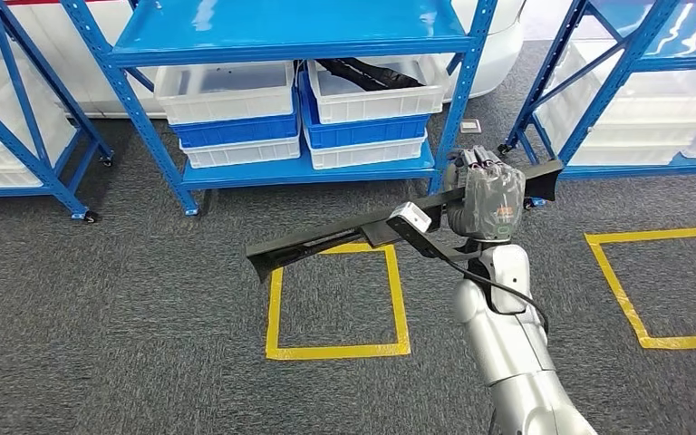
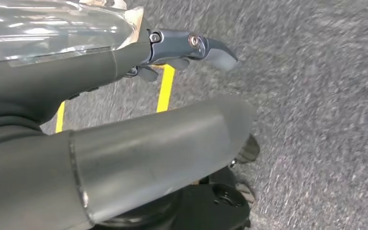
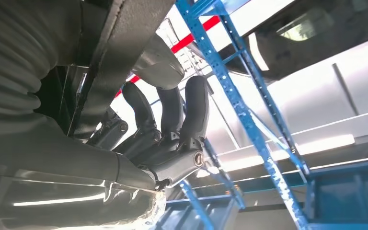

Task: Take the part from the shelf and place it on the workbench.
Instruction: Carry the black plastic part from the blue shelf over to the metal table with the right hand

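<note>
The part (image 1: 326, 237) is a long, thin black bar with an angled end. It hangs slanted above the grey carpet in the head view, gripped near its right end by my right hand (image 1: 485, 195). In the right wrist view the dark fingers (image 3: 172, 115) of that hand (image 3: 167, 139) curl around the part (image 3: 120, 48), with blue shelf posts behind. My left hand (image 2: 172, 96) hangs over the carpet in the left wrist view, holding nothing, one finger (image 2: 206, 48) stretched out above the thick grey thumb (image 2: 163, 153).
A blue shelf (image 1: 299, 41) stands straight ahead with stacked white and blue bins (image 1: 236, 113); one bin holds another black piece (image 1: 367, 72). More blue shelving stands at the left (image 1: 18, 136) and right (image 1: 634, 54). Yellow tape squares (image 1: 335, 349), (image 1: 616, 281) mark the carpet.
</note>
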